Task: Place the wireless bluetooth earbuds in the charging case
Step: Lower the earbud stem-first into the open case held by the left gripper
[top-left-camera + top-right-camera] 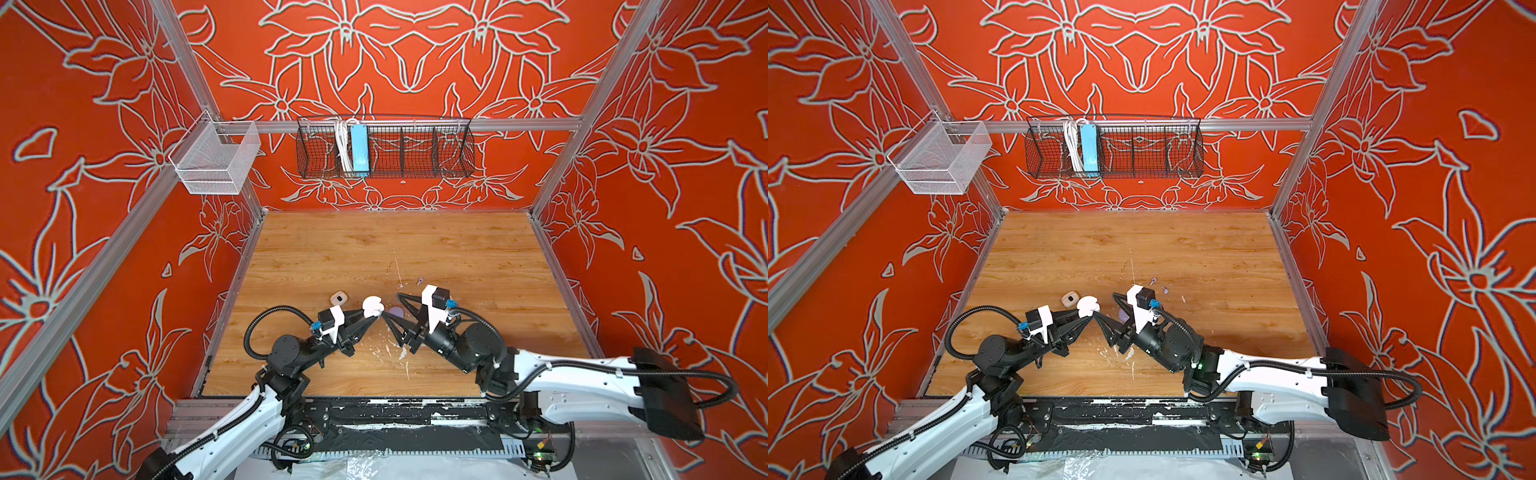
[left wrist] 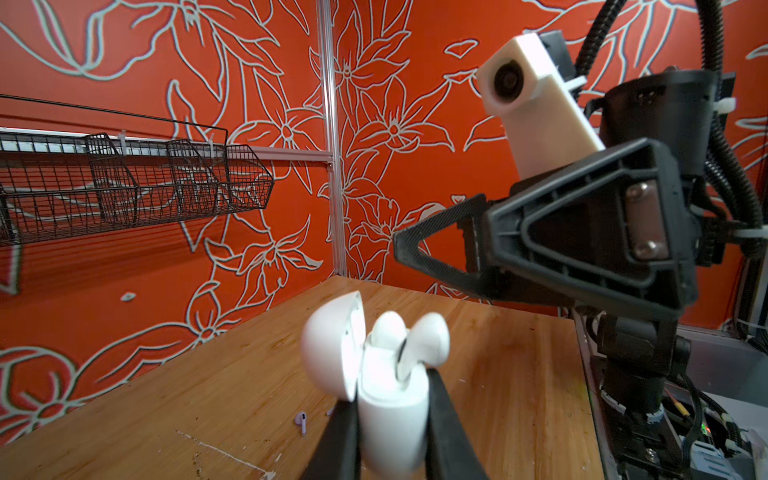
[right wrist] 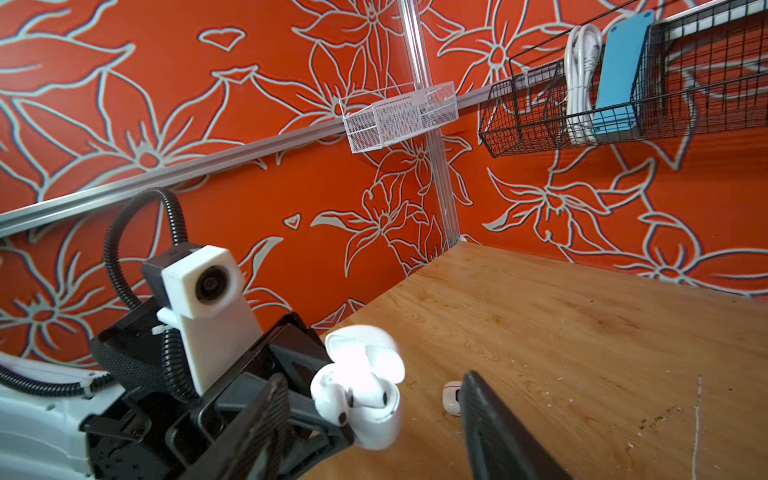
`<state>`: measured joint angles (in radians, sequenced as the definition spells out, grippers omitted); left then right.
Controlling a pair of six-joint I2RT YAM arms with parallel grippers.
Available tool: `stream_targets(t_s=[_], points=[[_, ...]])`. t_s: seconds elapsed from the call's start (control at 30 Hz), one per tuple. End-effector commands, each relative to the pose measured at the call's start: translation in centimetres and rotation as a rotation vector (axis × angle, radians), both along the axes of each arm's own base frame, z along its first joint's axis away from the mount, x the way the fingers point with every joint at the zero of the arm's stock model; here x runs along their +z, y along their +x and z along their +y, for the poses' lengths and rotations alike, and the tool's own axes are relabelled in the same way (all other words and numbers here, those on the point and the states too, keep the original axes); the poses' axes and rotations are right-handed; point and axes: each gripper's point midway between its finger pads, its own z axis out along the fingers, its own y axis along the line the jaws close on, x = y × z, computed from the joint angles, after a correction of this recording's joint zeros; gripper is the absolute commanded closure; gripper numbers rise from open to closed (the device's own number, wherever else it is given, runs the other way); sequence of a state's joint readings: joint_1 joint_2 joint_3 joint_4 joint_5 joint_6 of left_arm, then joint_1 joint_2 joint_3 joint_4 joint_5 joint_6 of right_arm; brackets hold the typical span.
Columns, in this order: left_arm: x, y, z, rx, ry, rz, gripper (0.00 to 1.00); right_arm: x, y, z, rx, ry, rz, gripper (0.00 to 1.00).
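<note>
We find the left pincer [image 1: 374, 318] clamped on the white charging case [image 2: 392, 432] at the front middle of the worktop [image 2: 166, 395], lid tipped back, while the right pincer [image 3: 374, 378] stands wide and empty just beside it. We judge that the leaning earbud [image 2: 428, 336] could jam the lid or pop out if nudged, since it seems not fully seated. Both white earbuds [image 2: 388, 328] look glossy and bulbous, stems down in the wells.

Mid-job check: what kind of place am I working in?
Likely a robot test booth: aluminium frame, printed floral walls, a wood tabletop, and a black wire basket hung on that frame.
</note>
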<state>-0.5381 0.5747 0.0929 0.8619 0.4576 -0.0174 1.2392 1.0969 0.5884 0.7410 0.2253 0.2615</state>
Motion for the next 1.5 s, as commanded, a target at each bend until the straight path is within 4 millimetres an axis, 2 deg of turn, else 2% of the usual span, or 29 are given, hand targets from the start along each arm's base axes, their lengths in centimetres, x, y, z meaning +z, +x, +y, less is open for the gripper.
stream_targets(t_s=[0.0, 0.1, 0.2, 0.3, 0.5, 0.83, 1.03, 1.17, 1.47], points=[[1.2, -0.2, -0.1, -0.003, -0.003, -0.046, 1.0, 0.6, 0.4, 0.4, -0.01, -0.089, 0.052, 0.45], [1.3, -0.2, -0.2, -0.008, 0.001, -0.047, 1.0, 0.1, 1.8, -0.3, -0.112, -0.201, 0.098, 0.72], [1.3, -0.3, -0.2, -0.011, 0.002, -0.048, 1.0, -0.7, 2.8, -1.5, -0.196, -0.242, 0.105, 0.79], [1.3, -0.2, -0.2, -0.004, 0.005, -0.046, 1.0, -1.9, 3.2, -2.2, -0.236, -0.276, 0.104, 0.81], [1.3, -0.1, -0.2, -0.004, 0.006, -0.044, 1.0, -4.3, 2.4, -0.1, -0.139, -0.365, 0.104, 0.81], [1.0, 0.5, -0.1, 0.021, 0.012, -0.018, 1.0, -4.0, 1.1, 1.7, -0.035, -0.362, 0.097, 0.82], [0.9, 0.7, -0.1, 0.027, 0.016, -0.01, 1.0, -3.9, 1.2, 1.6, -0.046, -0.36, 0.103, 0.82], [0.9, 0.6, -0.1, 0.027, 0.018, -0.014, 1.0, -3.9, 2.2, 0.9, -0.119, -0.365, 0.123, 0.85], [0.7, 1.0, -0.1, 0.038, 0.02, -0.002, 1.0, -3.1, 1.3, 2.3, -0.046, -0.336, 0.131, 0.87]])
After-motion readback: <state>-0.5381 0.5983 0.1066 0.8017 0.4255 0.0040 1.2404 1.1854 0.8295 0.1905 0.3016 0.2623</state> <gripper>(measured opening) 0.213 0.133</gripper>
